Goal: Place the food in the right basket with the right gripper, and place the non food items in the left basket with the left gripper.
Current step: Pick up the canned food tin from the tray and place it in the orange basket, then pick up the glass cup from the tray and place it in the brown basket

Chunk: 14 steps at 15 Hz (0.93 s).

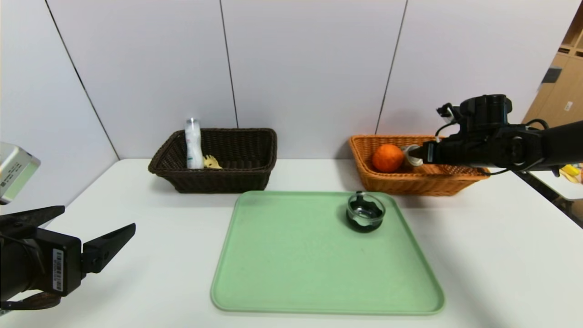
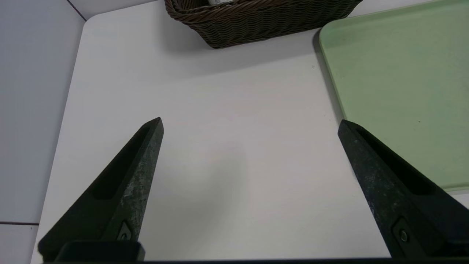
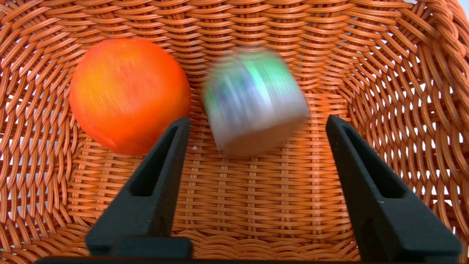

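"While the right end effector (image 3: pixel 258 119) hangs over the orange basket (image 1: pixel 410 187), what is it gripping?"

"Nothing; its fingers are spread apart, and the can (image 3: pixel 256 102) is free between them and a little beyond their tips, inside the basket (it looks smeared in the wrist view, so I can't read the label)."

"And beside the can?"

"The orange (image 3: pixel 130 95), also in that basket, near one fingertip. I can't tell whether they touch."

"Moving outward, what comes next?"

"The green tray (image 1: pixel 319 259), lying on the white table (image 1: pixel 150 282) just in front of both baskets. The glass bowl (image 1: pixel 365 212) sits upright on it, near the far right corner."

"The other basket?"

"The dark brown basket (image 1: pixel 218 180) stands to the left, behind the tray. The white bottle (image 1: pixel 194 145) leans upright in it, its top above the rim, and the yellow pasta spoon (image 1: pixel 211 161) is just beside the bottle (only its pronged head shows)."

"And the left end effector (image 1: pixel 100 218)?"

"Off at the near left, above the table, fingers wide apart and holding nothing."
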Tool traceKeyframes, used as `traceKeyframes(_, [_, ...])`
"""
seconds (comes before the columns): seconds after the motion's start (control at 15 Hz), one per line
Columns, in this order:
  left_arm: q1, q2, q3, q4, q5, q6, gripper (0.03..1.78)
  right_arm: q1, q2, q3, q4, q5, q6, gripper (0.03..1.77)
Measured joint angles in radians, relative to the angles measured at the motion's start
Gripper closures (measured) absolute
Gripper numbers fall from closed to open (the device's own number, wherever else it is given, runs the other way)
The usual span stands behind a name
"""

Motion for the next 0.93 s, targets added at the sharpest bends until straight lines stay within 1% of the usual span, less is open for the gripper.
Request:
traceKeyframes(0.27, [0.000, 0.002, -0.021, 0.000, -0.001, 0.001, 0.12, 0.000, -0.022, -0.030, 0.010, 0.000, 0.000, 0.32])
traceKeyframes(0.4, [-0.001, 0.019, -0.087, 0.004, -0.006, 0.000, 0.12, 0.002, -0.070, -0.039, 0.032, 0.001, 0.004, 0.27])
traceKeyframes(0.47, [-0.003, 0.033, -0.126, 0.004, -0.027, -0.002, 0.12, 0.006, -0.109, -0.040, 0.059, 0.006, 0.015, 0.25])
traceKeyframes(0.53, [-0.004, 0.048, -0.154, 0.005, -0.080, -0.005, 0.12, 0.017, -0.153, -0.042, 0.096, 0.020, 0.043, 0.23])
traceKeyframes(0.6, [-0.006, 0.064, -0.175, 0.004, -0.164, -0.008, 0.12, 0.035, -0.197, -0.045, 0.139, 0.037, 0.094, 0.21])
traceKeyframes(0.67, [-0.008, 0.083, -0.186, 0.003, -0.255, -0.013, 0.12, 0.066, -0.243, -0.053, 0.187, 0.058, 0.172, 0.20])
traceKeyframes(0.73, [-0.013, 0.108, -0.197, -0.001, -0.346, -0.016, 0.12, 0.102, -0.289, -0.074, 0.238, 0.078, 0.273, 0.18])
traceKeyframes(0.8, [-0.026, 0.140, -0.210, -0.008, -0.423, -0.018, 0.12, 0.137, -0.329, -0.104, 0.275, 0.089, 0.370, 0.17])
traceKeyframes(0.87, [-0.043, 0.173, -0.223, -0.016, -0.465, -0.019, 0.12, 0.157, -0.357, -0.132, 0.288, 0.084, 0.445, 0.16])
traceKeyframes(0.93, [-0.064, 0.214, -0.241, -0.031, -0.479, -0.019, 0.12, 0.174, -0.383, -0.162, 0.293, 0.068, 0.507, 0.15])
